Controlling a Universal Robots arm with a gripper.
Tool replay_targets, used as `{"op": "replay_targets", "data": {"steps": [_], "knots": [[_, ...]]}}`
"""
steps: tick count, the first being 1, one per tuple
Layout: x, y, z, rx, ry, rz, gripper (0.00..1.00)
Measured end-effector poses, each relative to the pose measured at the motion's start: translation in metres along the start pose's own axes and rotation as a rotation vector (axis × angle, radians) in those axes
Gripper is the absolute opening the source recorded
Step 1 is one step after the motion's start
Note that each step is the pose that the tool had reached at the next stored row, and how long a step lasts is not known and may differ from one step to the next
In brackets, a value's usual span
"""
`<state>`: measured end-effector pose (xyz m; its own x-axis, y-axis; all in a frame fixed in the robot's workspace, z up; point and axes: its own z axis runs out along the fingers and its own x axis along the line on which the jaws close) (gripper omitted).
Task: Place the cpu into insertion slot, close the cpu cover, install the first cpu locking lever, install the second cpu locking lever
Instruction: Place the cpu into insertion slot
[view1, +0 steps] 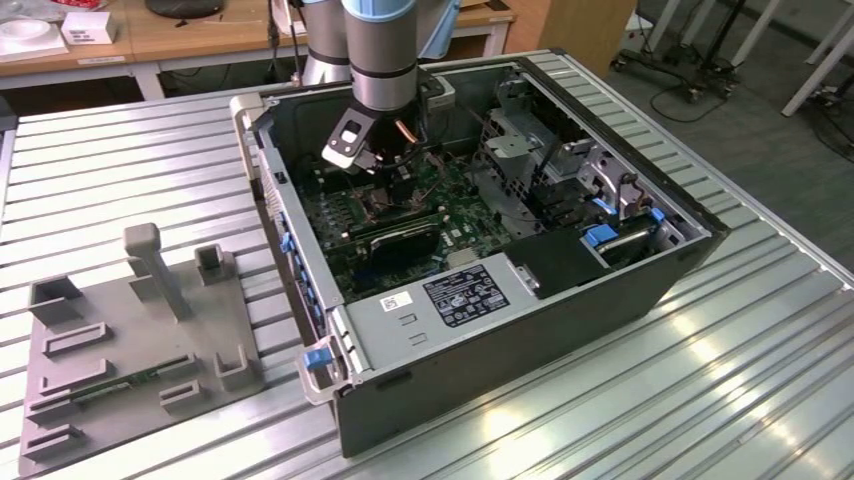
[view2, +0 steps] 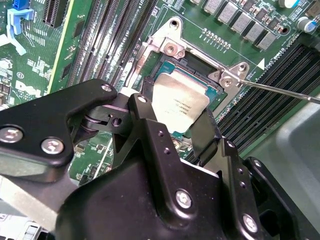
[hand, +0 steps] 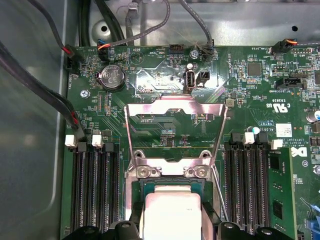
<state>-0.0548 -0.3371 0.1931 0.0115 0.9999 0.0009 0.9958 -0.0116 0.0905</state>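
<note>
Gripping the cpu (view2: 180, 100) by two opposite edges, the claw (view2: 175, 122) is sitting narrow. Its black fingers (view2: 150, 132) are pressing in from either side, so the silvery chip is lying directly between them. The insertion slot (view2: 194, 62) is lying right beneath the claw, its dark bed showing beyond the chip's far edge, and the chip is looking nearly square to the silvery frame. Whether it is already bedding down flat or hovering a touch above, the pictures are not telling. In the first wrist view the cpu cover (hand: 145, 110) is standing raised on its hinge straight ahead of the fingertips, clear of the chip. A thin locking lever (view2: 280, 91) is angling away to one side of the claw, apart from it. Doing this step well is, by my judgement, depending on keeping the chip level, matching its corners to the frame, and letting it settle under its own weight rather than forcing it, since a tilted or shifted chip is risking the delicate contacts below. The fingers are also needing room beside the memory slots (hand: 95, 190) flanking the claw on the green motherboard (hand: 150, 75).
</note>
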Motion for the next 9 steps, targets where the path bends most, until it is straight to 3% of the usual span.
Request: {"op": "replay_targets", "data": {"steps": [9], "knots": [[0.0000,-0.0001,0.0006,0.0001,-0.0002,0.000,0.54]]}}
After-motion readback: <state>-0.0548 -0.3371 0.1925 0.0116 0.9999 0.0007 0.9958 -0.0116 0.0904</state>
